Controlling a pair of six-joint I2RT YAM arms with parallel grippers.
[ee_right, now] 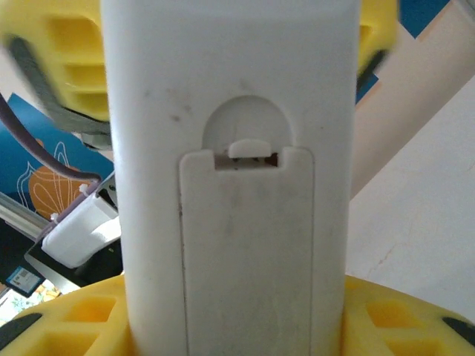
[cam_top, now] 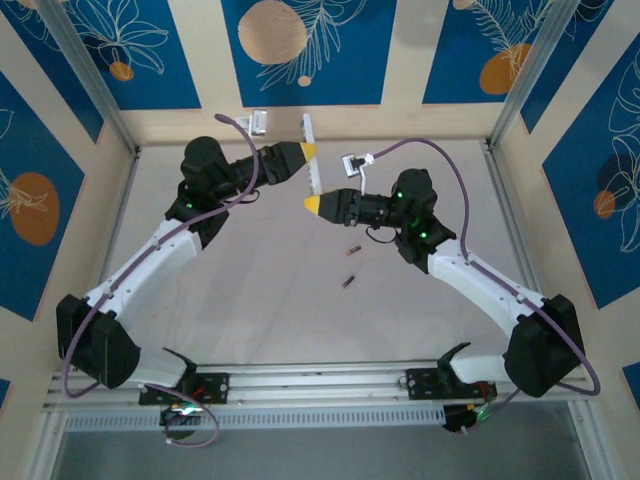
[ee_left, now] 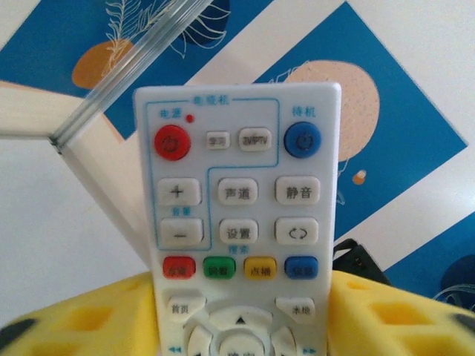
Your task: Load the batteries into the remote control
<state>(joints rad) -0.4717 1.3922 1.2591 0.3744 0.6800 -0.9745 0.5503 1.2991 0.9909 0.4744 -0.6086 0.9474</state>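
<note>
The white remote control (cam_top: pixel 312 175) hangs above the middle of the table, between my two grippers. My left gripper (cam_top: pixel 310 152) is opening to let go of its far end; in the left wrist view the button face (ee_left: pixel 237 193) stands between the yellow fingers (ee_left: pixel 386 311) with no gap. My right gripper (cam_top: pixel 313 205) holds the near end; the right wrist view shows the remote's back with its battery cover (ee_right: pixel 249 252) in place, yellow fingers (ee_right: pixel 67 326) against both edges. Two dark batteries (cam_top: pixel 354 249) (cam_top: pixel 349 282) lie on the table just in front of the right arm.
The small white part (cam_top: pixel 258 121) seen near the table's back edge is my left wrist camera. Aluminium posts (cam_top: pixel 95 85) (cam_top: pixel 530 70) rise at the back corners, and a metal rail (cam_top: pixel 320 385) runs along the near edge between the arm bases.
</note>
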